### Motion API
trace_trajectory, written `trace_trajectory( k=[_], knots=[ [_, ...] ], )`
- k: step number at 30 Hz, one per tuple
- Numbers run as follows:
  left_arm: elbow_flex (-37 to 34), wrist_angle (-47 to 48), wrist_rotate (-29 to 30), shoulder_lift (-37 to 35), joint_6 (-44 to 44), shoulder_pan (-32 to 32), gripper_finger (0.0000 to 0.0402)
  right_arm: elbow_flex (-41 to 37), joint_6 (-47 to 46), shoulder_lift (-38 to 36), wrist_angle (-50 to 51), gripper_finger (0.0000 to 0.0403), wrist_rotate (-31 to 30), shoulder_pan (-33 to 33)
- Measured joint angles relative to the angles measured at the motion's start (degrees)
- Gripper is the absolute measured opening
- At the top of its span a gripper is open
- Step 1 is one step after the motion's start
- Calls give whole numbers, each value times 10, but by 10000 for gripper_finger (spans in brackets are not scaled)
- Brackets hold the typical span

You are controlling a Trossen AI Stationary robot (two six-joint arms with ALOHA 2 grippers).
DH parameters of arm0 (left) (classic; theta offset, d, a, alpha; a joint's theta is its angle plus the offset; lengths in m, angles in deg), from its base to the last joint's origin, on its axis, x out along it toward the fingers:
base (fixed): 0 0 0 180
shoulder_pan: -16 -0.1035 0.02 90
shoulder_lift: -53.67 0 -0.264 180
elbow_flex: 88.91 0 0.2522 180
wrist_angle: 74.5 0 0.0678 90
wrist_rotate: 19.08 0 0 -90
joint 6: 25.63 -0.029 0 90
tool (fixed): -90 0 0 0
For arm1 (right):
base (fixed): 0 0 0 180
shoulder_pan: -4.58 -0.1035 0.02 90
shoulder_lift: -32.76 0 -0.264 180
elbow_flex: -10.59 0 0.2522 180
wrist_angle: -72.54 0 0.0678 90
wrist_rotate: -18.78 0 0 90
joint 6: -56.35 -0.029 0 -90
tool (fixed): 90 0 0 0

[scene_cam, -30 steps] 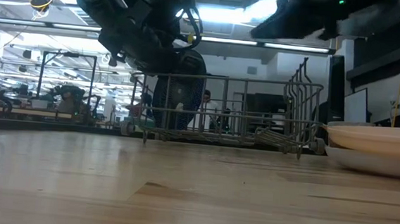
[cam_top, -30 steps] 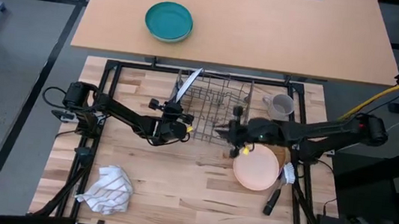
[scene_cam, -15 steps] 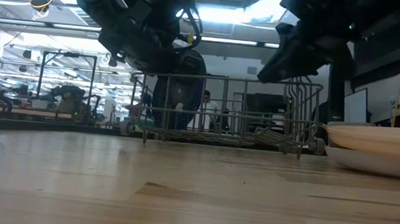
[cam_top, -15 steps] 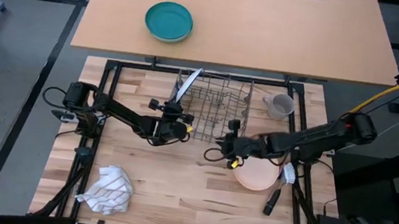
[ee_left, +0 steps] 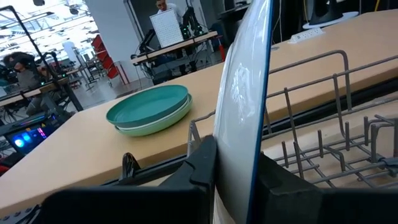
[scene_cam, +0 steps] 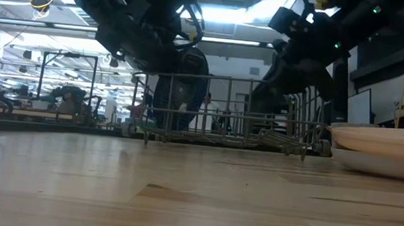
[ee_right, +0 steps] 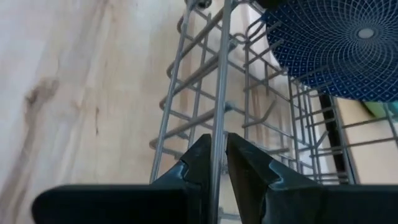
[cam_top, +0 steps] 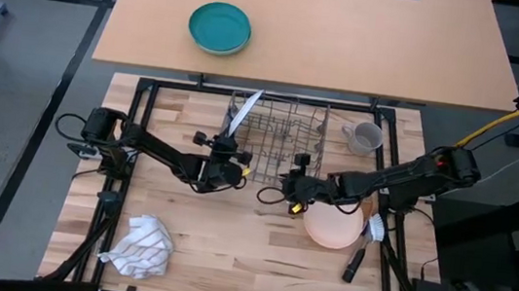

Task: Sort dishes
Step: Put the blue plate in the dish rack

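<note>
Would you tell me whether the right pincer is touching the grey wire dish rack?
Touching: the right wrist view shows the right pincer part open around a wire of the grey wire dish rack.

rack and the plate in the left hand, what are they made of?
Rack: thin grey metal wire, by the look; bare rods, dull sheen, possibly coated. Plate, held on edge in the left hand: likely glazed ceramic, glossy face with window reflections; melamine can't be ruled out.

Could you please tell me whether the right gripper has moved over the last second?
Yes. In the low view the right gripper has come down and turned, at the near side of the wire rack.
</note>
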Motion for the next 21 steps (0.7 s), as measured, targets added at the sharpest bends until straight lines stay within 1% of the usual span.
trace_trajectory(
  k=[5,12,16,19,21],
  knots=[
    [0,-2,6,0,-2,8,33,2,-1,24,-23,56,2,2],
    [0,-21,6,0,1,8,34,0,0,27,-66,55,3,5],
    [0,-41,4,0,-5,8,35,0,3,27,-70,36,-4,4],
    [3,-41,4,0,11,8,35,0,-5,27,-73,13,-9,4],
    [8,-39,7,0,21,8,35,-1,-7,28,-74,7,-12,4]
  ],
)
